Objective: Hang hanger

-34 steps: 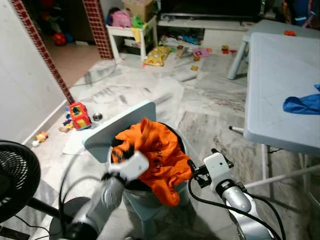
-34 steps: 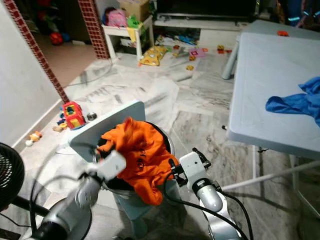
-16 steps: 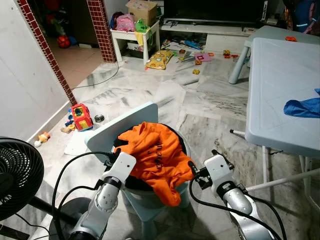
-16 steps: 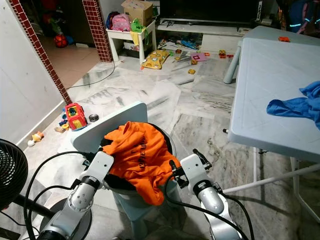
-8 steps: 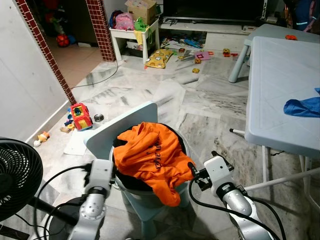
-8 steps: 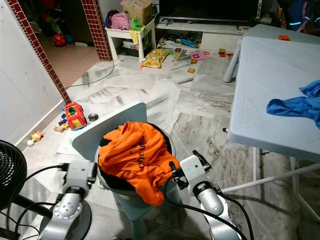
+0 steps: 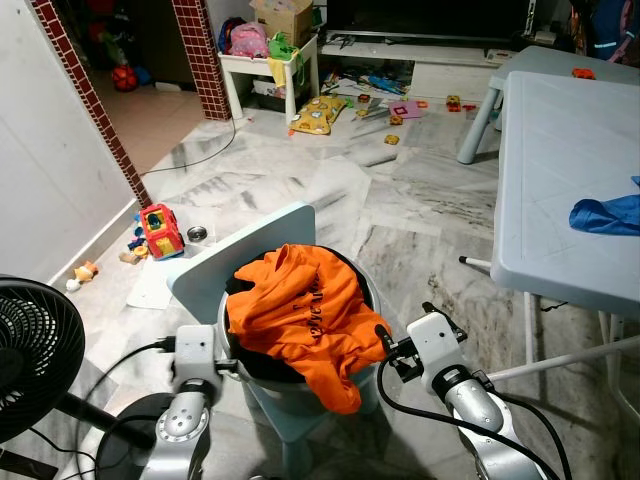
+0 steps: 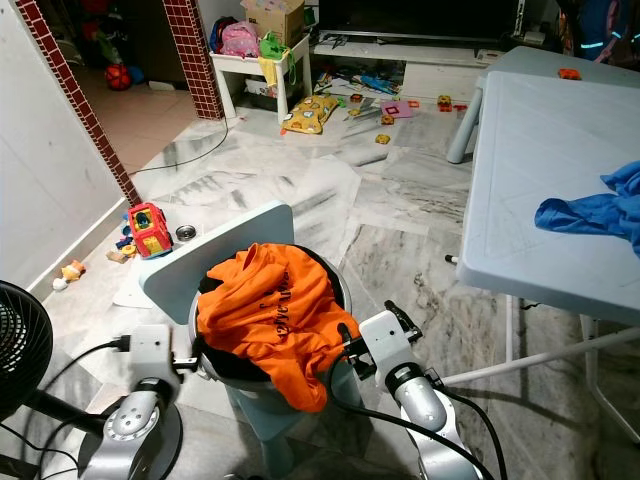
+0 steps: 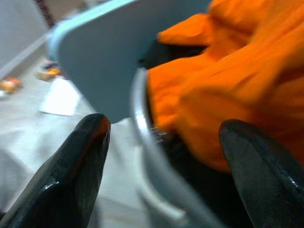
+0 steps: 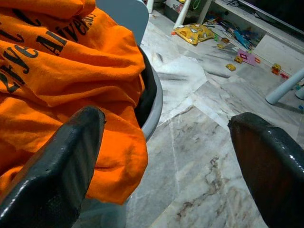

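The left gripper (image 9: pixel 161 156) has its jaws spread wide and empty, straddling the near-left rim of the bin (image 7: pixel 300 415); one finger sits outside the rim, the other over the cloth. The right gripper (image 10: pixel 166 156) also has its jaws wide apart and holds nothing, hovering just beside the bin's right side, next to the hanging edge of the orange shirt (image 7: pixel 305 315).

The shirt lies heaped in the bin and spills over the near rim, with the pale backrest of the chair under the bin behind it at far left. No hanger can be made out; if one is there, it is hidden under the shirt. So the task looks barely begun: nothing is gripped, nothing lifted, and no rail is in sight.

Black print runs across the shirt, but it is creased and only fragments show, something like "EYE" and "AIVE".

A fan (image 7: pixel 35 350) stands near left, and a counter (image 7: pixel 560 150) with a blue cloth (image 7: pixel 608 214) stands right.
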{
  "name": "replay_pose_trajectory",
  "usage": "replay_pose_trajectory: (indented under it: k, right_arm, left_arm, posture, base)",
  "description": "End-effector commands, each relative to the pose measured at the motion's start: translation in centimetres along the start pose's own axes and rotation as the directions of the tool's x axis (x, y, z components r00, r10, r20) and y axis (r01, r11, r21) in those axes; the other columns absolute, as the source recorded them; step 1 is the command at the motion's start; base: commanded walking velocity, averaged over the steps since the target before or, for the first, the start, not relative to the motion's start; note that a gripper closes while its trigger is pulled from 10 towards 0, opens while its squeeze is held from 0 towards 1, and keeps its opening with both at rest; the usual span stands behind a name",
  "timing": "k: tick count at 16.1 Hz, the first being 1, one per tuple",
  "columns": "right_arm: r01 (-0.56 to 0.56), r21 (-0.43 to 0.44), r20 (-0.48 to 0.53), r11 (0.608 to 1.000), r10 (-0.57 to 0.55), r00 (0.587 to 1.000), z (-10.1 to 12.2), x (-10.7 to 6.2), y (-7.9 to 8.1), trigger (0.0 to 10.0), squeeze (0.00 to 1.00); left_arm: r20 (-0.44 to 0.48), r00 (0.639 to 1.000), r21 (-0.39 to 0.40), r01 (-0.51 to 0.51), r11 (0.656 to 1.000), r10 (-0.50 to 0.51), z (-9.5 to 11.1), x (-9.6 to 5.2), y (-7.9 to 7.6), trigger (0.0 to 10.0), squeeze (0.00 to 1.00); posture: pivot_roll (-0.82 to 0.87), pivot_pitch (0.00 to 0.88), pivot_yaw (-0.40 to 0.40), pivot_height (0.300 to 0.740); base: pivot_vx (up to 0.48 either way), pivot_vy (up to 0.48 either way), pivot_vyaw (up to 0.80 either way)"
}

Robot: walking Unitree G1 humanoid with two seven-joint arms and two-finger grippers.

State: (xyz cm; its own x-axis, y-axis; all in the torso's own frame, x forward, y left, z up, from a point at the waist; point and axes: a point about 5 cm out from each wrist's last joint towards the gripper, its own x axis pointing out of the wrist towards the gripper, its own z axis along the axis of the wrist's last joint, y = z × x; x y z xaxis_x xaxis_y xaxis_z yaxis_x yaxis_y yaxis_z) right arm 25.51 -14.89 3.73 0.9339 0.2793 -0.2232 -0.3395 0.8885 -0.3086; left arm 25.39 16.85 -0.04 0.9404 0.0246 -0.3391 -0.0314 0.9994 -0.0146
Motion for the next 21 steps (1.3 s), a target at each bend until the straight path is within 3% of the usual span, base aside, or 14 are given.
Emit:
replay_pose_trajectory:
  k: [1, 6, 7, 9, 15, 17, 19, 21]
  right_arm:
    - [-0.006, -0.001, 0.0, 1.0, 0.006, 1.0, 0.0, -0.1, 0.2, 10.0, 0.0]
    - [-0.012, -0.018, -0.011, 1.0, 0.012, 1.0, -0.2, -1.0, -0.2, 10.0, 0.0]
    - [-0.015, -0.027, -0.016, 1.0, 0.014, 1.0, -0.3, -1.4, -0.3, 10.0, 0.0]
    - [-0.012, -0.036, -0.021, 0.999, 0.011, 1.0, -0.4, -1.8, -0.7, 10.0, 0.0]
    - [-0.002, -0.038, -0.022, 0.999, 0.001, 1.0, -0.1, -1.7, -0.7, 10.0, 0.0]
    - [-0.003, -0.036, -0.021, 0.999, 0.003, 1.0, 0.0, -1.5, -0.6, 10.0, 0.0]
    - [-0.003, -0.035, -0.02, 0.999, 0.003, 1.0, 0.1, -1.4, -0.6, 10.0, 0.0]
    - [-0.003, -0.034, -0.02, 0.999, 0.003, 1.0, 0.1, -1.4, -0.5, 10.0, 0.0]
  left_arm:
    - [0.022, 1.0, -0.036, 0.015, 0.999, -0.014, 0.5, 0.4, 0.4, 10.0, 0.0]
    - [0.026, 0.998, -0.076, 0.061, 0.995, -0.059, 1.1, 2.0, 0.0, 10.0, 0.0]
    - [0.017, 0.997, -0.083, 0.07, 0.994, -0.069, 1.1, 2.3, -0.4, 9.0, 0.0]
    - [0.033, 0.995, -0.089, 0.092, 0.992, -0.089, 1.6, 2.7, -1.2, 0.0, 0.0]
    - [0.061, 0.987, -0.034, 0.152, 0.988, -0.15, 2.3, 3.2, -3.0, 0.0, 0.0]
    - [0.08, 0.977, 0.112, 0.188, 0.976, -0.198, 2.8, 3.3, -3.6, 0.0, 0.0]
    - [0.086, 0.964, 0.267, 0.221, 0.938, -0.252, 3.1, 3.3, -4.6, 0.0, 0.0]
    - [0.087, 0.959, 0.348, 0.226, 0.91, -0.271, 3.2, 3.2, -5.0, 0.0, 0.0]
  posture:
    - [-0.14, 0.051, 0.045, 0.74]
    - [-0.18, 0.079, 0.03, 0.74]
    - [-0.2, 0.086, 0.025, 0.74]
    - [-0.22, 0.088, 0.025, 0.74]
    - [-0.21, 0.078, 0.034, 0.74]
    - [-0.21, 0.079, 0.034, 0.74]
    - [-0.21, 0.078, 0.036, 0.74]
    - [-0.2, 0.077, 0.037, 0.74]
  base:
    - [0.0, 0.0, 0.0]
    - [0.0, 0.0, 0.0]
    - [0.0, 0.0, 0.0]
    - [0.0, 0.0, 0.0]
    - [0.0, 0.0, 0.0]
    - [0.0, 0.0, 0.0]
    - [0.0, 0.0, 0.0]
    - [0.0, 0.0, 0.0]
